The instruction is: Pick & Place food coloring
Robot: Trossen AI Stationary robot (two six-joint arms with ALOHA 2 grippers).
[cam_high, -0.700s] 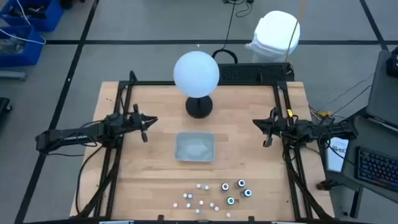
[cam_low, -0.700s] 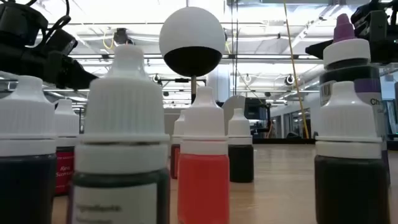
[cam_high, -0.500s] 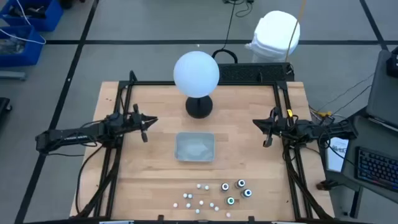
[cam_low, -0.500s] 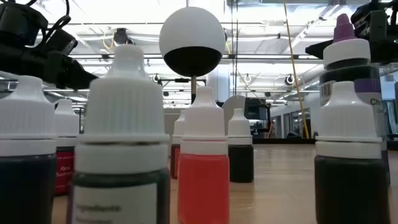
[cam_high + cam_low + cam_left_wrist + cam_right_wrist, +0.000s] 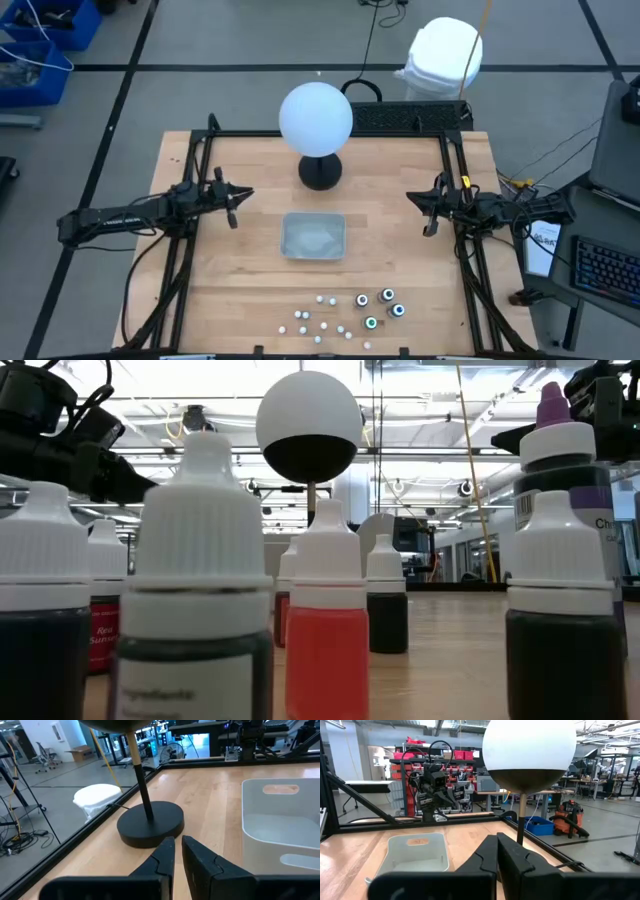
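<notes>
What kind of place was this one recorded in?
Probably a robotics lab or workshop in a large open hall. The wooden table sits in a black frame, the floor is taped concrete, and shelving and workbenches fill the room behind.

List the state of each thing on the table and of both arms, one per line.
Shallow grey rectangular tray: empty, flat at mid-table.
Tiny food coloring bottles: upright, capped, clustered near the table's front edge, none in the tray.
Big white globe lamp on a black base: upright behind the tray.
Left tool: nearly shut, empty, held left of the tray.
Right tool: shut, empty, held right of the tray.
</notes>
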